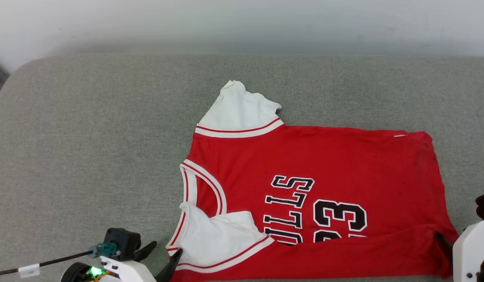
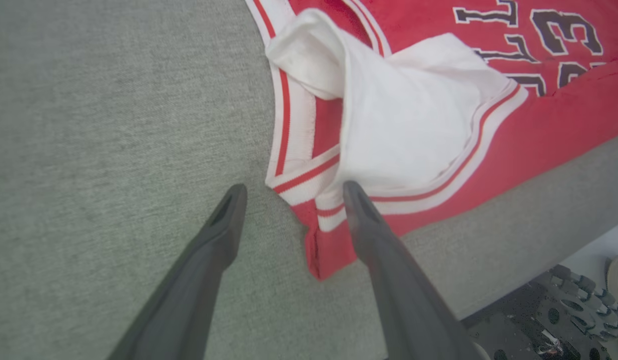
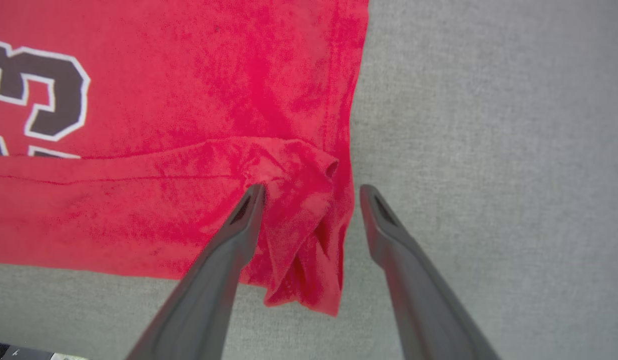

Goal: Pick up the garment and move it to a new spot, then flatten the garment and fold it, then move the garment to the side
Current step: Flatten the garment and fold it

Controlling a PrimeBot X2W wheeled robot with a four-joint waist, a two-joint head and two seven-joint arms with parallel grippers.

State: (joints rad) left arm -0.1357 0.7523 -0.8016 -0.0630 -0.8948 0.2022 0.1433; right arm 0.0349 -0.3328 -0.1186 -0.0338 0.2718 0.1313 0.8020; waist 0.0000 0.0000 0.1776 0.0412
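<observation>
The light is soft and even, coming from overhead. My head view is bright and sharp on the shirt (image 1: 343, 164), with a thin shadow beside its far sleeve. Beyond the shirt the wall (image 1: 242, 23) is pale and hazy. In my wrist views the shirt's red looks oversaturated, the edges bow, and my fingers (image 2: 213, 250) go soft below the shirt.
</observation>
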